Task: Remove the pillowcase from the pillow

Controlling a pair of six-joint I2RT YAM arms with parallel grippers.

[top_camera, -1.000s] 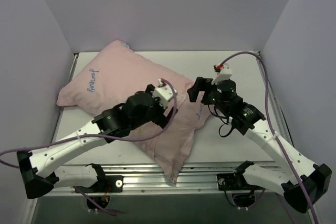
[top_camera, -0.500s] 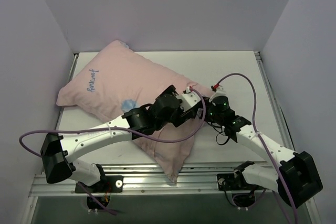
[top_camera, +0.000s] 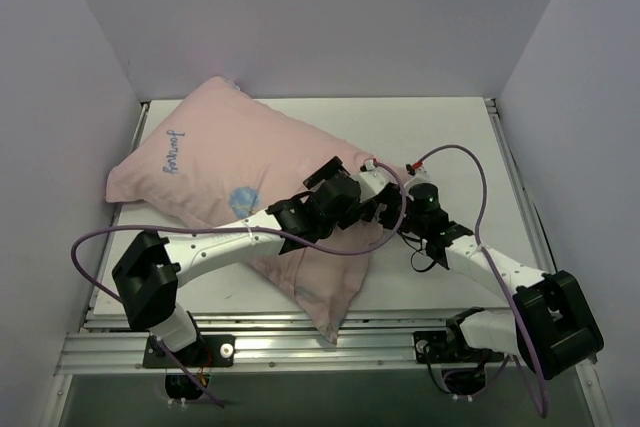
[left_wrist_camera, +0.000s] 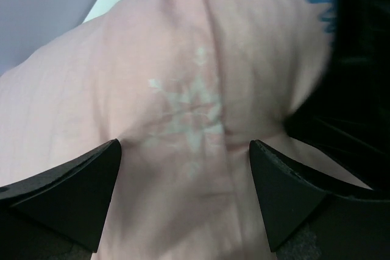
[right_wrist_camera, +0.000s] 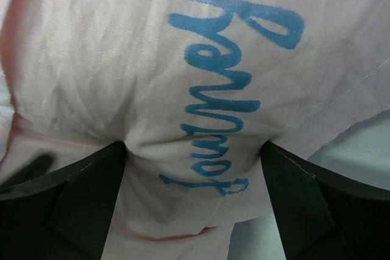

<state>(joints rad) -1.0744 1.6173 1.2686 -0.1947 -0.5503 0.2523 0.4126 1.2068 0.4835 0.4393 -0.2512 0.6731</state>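
Note:
The pillowcase (top_camera: 210, 172) shows its pale pink side with blue script and lies diagonally across the table. It covers the pillow, which is hidden inside. My left gripper (top_camera: 376, 203) is open over the case's right edge; in the left wrist view (left_wrist_camera: 184, 145) its fingers straddle pink fabric (left_wrist_camera: 183, 89) with a faint snowflake. My right gripper (top_camera: 394, 215) sits right beside it, open. In the right wrist view (right_wrist_camera: 192, 147) its fingers press down either side of a bunched fold of fabric (right_wrist_camera: 183, 59) carrying blue script. The black body of the right gripper (left_wrist_camera: 359, 59) shows in the left wrist view.
The white table (top_camera: 450, 137) is boxed in by pale walls at the back (top_camera: 320, 17) and both sides. Purple cables (top_camera: 470, 162) loop over both arms. A metal rail (top_camera: 300, 347) runs along the near edge. Bare table shows beside the case's hem (right_wrist_camera: 359, 150).
The left arm has stretched right along the pillowcase. The right gripper has come down. Both now meet at the case's right edge, pressing on the fabric.

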